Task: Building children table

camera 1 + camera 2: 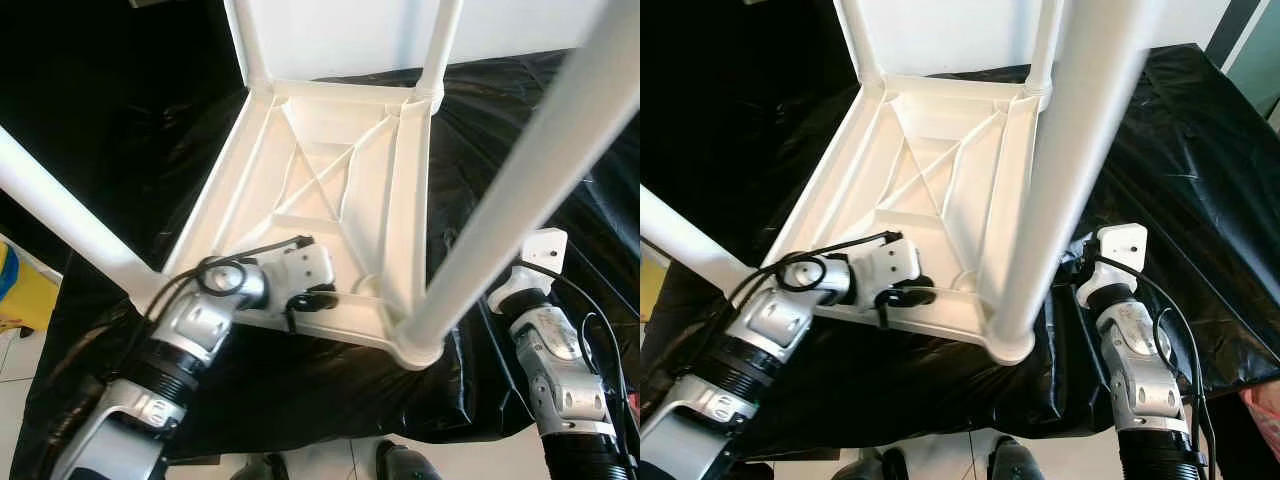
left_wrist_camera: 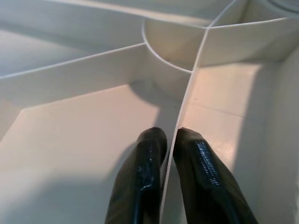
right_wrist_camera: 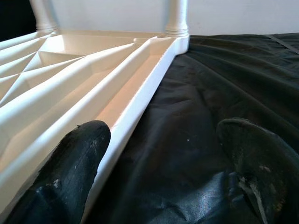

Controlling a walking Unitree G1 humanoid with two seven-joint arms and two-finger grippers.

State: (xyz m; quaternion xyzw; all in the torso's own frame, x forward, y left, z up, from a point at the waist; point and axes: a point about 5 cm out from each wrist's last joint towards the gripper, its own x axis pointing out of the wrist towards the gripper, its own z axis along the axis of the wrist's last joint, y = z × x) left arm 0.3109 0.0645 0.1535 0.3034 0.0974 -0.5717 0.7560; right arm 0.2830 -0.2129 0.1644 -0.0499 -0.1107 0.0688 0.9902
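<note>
the white plastic children table [image 1: 330, 190] lies upside down on black sheeting, its ribbed underside facing up with diagonal braces crossing in the middle. four round white legs stand up from its corners: two at the far corners, one at the near right corner [image 1: 520, 190], and one at the near left corner [image 1: 60, 215], leaning toward the camera.

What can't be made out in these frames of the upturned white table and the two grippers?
- Table legs: tops cut off by the upper edge in both eye views.
- Left gripper: fingers straddle a thin rib; the wrist housing partly hides them from the head camera.
- Right gripper: the near leg and its own wrist hide its fingers in the eye views.
- Black sheet: covers whatever is underneath.
</note>
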